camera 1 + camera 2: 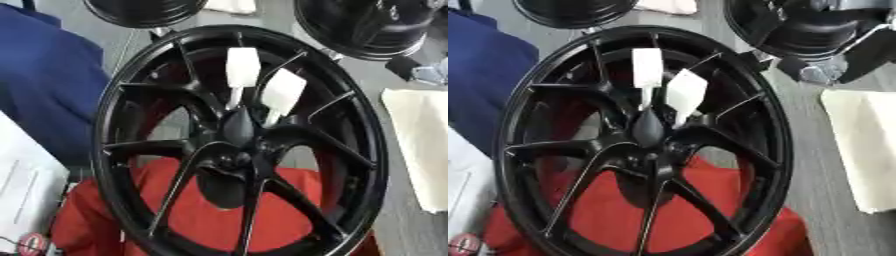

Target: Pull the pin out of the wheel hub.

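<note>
Centrally, two white pins [242,70] stick from the black wheel hub [238,131]

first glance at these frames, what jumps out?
A big black spoked wheel fills the centre, lying face up. Two white pins stick out side by side just above its hub. Behind and below it lies a red cloth; my right hand is in view at the upper right.

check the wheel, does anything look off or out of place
Two white pins stick out of the black wheel near its hub, splayed at different angles instead of sitting parallel. They are what the task is about, not damage. My right hand shows at the upper right in both views. Nothing looks spilled or broken.
</note>
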`<move>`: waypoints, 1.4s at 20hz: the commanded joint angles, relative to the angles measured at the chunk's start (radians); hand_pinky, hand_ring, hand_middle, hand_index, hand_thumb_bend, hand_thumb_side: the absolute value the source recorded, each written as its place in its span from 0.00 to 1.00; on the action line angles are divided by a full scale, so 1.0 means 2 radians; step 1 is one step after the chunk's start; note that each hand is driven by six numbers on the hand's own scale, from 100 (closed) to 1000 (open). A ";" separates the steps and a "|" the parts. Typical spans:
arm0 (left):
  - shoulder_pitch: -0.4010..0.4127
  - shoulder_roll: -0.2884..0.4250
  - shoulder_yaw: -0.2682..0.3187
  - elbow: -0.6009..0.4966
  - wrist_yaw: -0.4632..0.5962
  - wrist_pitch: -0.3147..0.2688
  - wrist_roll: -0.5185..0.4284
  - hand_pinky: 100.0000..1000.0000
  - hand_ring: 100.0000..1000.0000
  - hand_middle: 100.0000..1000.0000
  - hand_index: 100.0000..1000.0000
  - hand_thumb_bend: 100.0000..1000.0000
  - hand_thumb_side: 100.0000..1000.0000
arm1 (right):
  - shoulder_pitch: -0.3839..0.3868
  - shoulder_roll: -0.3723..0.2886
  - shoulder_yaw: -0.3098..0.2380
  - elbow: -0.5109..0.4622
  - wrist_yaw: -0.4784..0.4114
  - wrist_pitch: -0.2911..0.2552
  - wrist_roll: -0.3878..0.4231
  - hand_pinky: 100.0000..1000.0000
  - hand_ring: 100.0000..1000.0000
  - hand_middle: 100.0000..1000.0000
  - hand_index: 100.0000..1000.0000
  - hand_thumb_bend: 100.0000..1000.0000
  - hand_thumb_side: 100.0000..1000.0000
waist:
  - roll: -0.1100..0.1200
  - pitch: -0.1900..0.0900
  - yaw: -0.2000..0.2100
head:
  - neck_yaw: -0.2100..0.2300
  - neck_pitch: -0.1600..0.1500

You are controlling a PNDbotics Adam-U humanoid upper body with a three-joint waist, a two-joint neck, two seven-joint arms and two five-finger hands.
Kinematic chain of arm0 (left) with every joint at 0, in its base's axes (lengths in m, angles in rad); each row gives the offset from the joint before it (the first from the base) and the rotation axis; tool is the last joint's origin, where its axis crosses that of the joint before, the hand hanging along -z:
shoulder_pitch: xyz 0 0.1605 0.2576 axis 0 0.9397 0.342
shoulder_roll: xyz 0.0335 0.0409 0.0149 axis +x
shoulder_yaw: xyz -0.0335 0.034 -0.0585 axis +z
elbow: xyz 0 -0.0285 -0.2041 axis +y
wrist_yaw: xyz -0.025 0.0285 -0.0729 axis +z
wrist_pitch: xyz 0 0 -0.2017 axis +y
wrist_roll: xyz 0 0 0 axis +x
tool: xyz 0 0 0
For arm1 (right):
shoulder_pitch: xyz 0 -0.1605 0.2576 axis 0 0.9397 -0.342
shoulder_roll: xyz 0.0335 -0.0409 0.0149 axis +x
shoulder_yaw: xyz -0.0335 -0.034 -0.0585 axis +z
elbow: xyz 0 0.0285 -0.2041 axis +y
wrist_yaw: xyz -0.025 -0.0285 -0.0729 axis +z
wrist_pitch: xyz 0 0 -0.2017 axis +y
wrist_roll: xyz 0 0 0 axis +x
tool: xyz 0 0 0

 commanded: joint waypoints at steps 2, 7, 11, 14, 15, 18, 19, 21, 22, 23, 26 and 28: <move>-0.006 0.013 -0.001 -0.010 0.000 0.000 -0.003 0.66 0.70 0.57 0.66 0.00 0.77 | -0.027 0.002 0.028 0.018 0.014 -0.109 0.094 0.85 0.82 0.76 0.81 0.00 0.32 | 0.000 -0.011 0.002 | -0.006 0.003; -0.007 0.012 -0.001 -0.010 0.000 0.001 -0.003 0.66 0.70 0.57 0.67 0.00 0.77 | -0.054 0.023 0.056 0.044 0.029 -0.134 0.094 0.86 0.85 0.80 0.85 0.00 0.22 | -0.002 -0.010 0.006 | -0.013 0.011; -0.007 0.011 -0.002 -0.010 0.000 0.001 -0.004 0.66 0.70 0.57 0.66 0.00 0.77 | -0.068 0.036 0.071 0.061 0.042 -0.159 0.094 0.87 0.86 0.81 0.88 0.00 0.14 | -0.003 -0.009 0.008 | -0.014 0.015; -0.007 0.011 -0.002 -0.010 0.000 0.001 -0.004 0.66 0.70 0.57 0.66 0.00 0.77 | -0.075 0.042 0.076 0.071 0.047 -0.170 0.094 0.87 0.86 0.80 0.88 0.00 0.13 | -0.003 -0.009 0.007 | -0.014 0.015; -0.007 0.011 -0.002 -0.010 0.000 0.001 -0.004 0.66 0.70 0.57 0.66 0.00 0.77 | -0.077 0.044 0.077 0.073 0.047 -0.172 0.094 0.87 0.86 0.80 0.89 0.02 0.11 | -0.003 -0.008 0.008 | -0.014 0.015; -0.008 0.011 -0.002 -0.010 0.000 0.001 -0.005 0.66 0.70 0.57 0.66 0.00 0.77 | -0.084 0.051 0.082 0.081 0.050 -0.176 0.094 0.87 0.86 0.80 0.89 0.02 0.11 | -0.003 -0.008 0.008 | -0.014 0.016; -0.008 0.011 -0.002 -0.010 0.000 0.001 -0.005 0.66 0.70 0.57 0.66 0.00 0.77 | -0.086 0.053 0.083 0.083 0.050 -0.177 0.094 0.87 0.86 0.82 0.91 0.08 0.02 | -0.004 -0.007 0.009 | -0.015 0.016; -0.008 0.010 -0.002 -0.010 0.000 0.001 -0.005 0.66 0.70 0.57 0.66 0.00 0.77 | -0.091 0.059 0.089 0.086 0.051 -0.181 0.094 0.88 0.87 0.82 0.92 0.09 0.00 | -0.004 -0.005 0.010 | -0.021 0.017; -0.008 0.010 -0.003 -0.010 0.000 0.001 -0.005 0.66 0.70 0.57 0.66 0.00 0.77 | -0.093 0.061 0.091 0.088 0.052 -0.184 0.094 0.88 0.87 0.83 0.92 0.10 0.00 | -0.005 -0.005 0.010 | -0.025 0.018; -0.008 0.010 -0.002 -0.010 0.000 0.001 -0.005 0.66 0.70 0.57 0.66 0.00 0.77 | -0.094 0.062 0.094 0.089 0.054 -0.187 0.094 0.88 0.87 0.83 0.92 0.12 0.00 | -0.005 -0.004 0.011 | -0.032 0.020; -0.008 0.009 -0.002 -0.010 0.000 0.002 -0.005 0.66 0.70 0.57 0.66 0.00 0.78 | -0.095 0.064 0.102 0.093 0.058 -0.198 0.094 0.89 0.88 0.83 0.92 0.13 0.00 | -0.006 -0.003 0.010 | -0.050 0.024; -0.009 0.009 -0.003 -0.010 0.000 0.002 -0.005 0.66 0.70 0.57 0.66 0.00 0.78 | -0.097 0.066 0.107 0.095 0.060 -0.206 0.094 0.89 0.88 0.84 0.92 0.13 0.00 | -0.006 -0.002 0.010 | -0.058 0.026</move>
